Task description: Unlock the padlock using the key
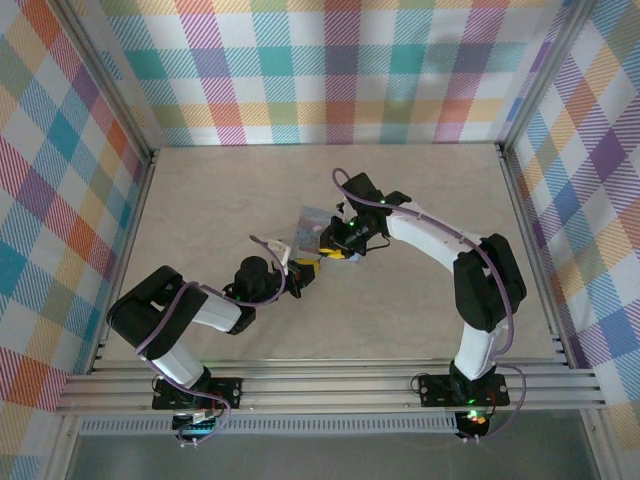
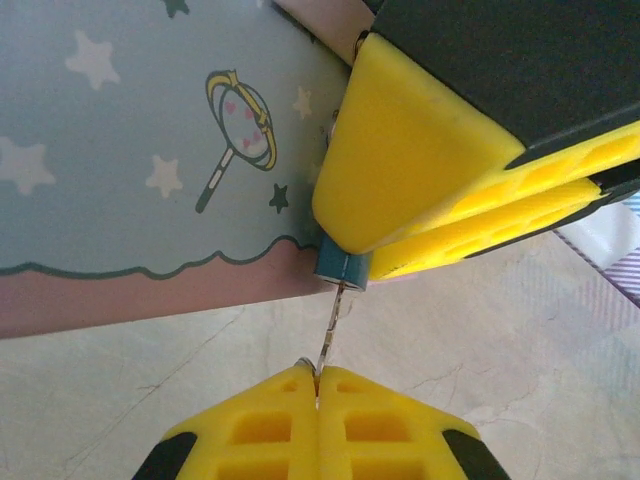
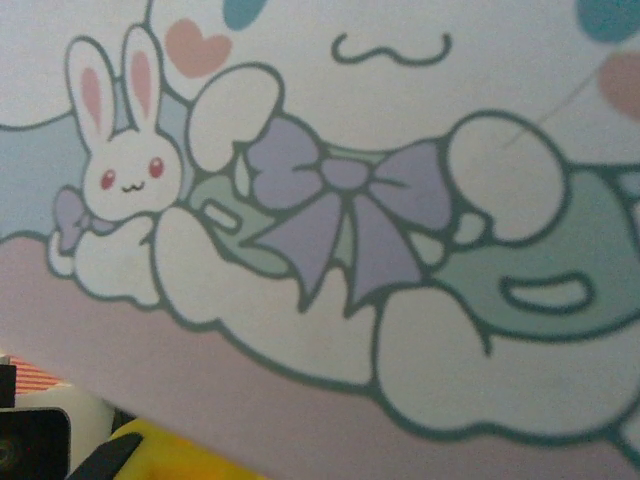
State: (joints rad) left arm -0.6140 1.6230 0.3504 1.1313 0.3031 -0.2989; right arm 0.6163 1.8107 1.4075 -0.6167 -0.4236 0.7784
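Near the middle of the worktop the two arms meet, the right claw at about 1 o'clock from the left claw. In the left wrist view the left claw is pressed together, pinching the lower end of the thin grey key, which rises toward 12 o'clock until its upper end meets the underside of the padlock. The small dark bluish padlock sits pinched at the tips of the right claw, whose yellow fingers reach in from 2 o'clock. At 10 o'clock from the padlock, just beside it, lies the pale blue tin printed with stars; the right wrist view shows its rabbit print close up.
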